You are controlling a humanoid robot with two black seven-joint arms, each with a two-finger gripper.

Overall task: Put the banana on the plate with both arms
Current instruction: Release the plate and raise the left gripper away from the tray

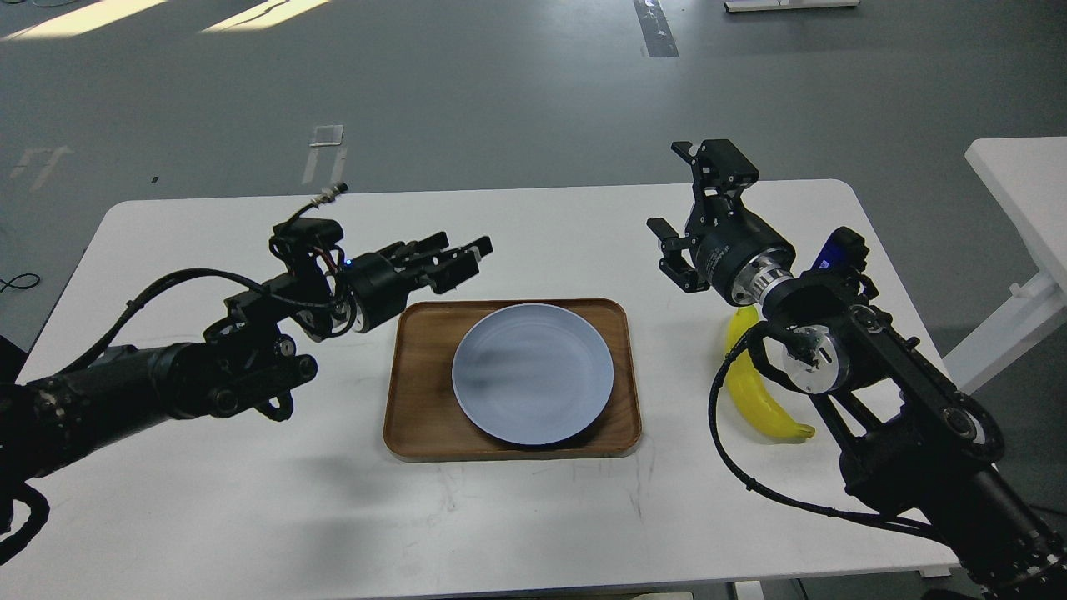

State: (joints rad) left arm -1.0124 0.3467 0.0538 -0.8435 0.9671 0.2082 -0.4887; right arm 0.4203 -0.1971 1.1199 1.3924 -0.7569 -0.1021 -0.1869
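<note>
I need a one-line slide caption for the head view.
Curved yellow banana lies on the white table right of the empty pale blue plate; both grippers hover, holding nothing.

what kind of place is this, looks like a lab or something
Probably a robotics lab or test hall: a plain white table stands on a wide bare grey floor with tape marks, a second white table sits to the right, and cables trail on the floor.
</note>
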